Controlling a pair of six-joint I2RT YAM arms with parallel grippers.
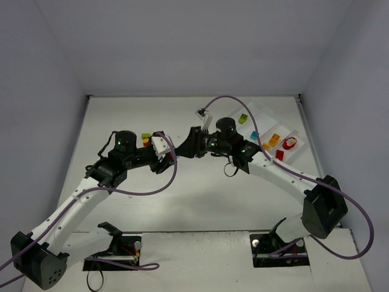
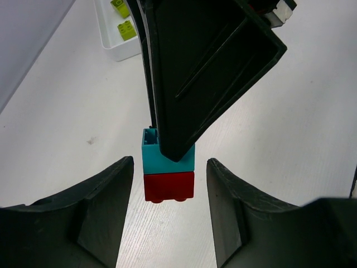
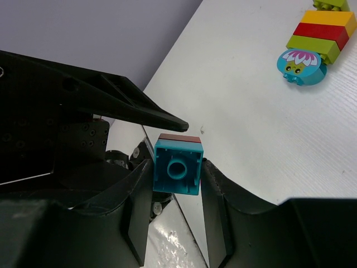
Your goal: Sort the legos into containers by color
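Right gripper (image 3: 177, 187) is clamped on teal brick (image 3: 177, 170), red brick (image 2: 169, 186) stuck to it, well apart from tray (image 1: 265, 113); left gripper (image 2: 170, 195) gapes around red, so I close squarely on red only, then peel straight off.

A teal brick (image 3: 177, 174) and red brick (image 2: 169, 186), black right claw (image 3: 176, 174), white tray (image 2: 120, 53), lime-green bricks (image 2: 126, 29).

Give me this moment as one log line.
right end effector: shut on teal brick | left end effector: open, straddling attached red brick | separation: not yet done
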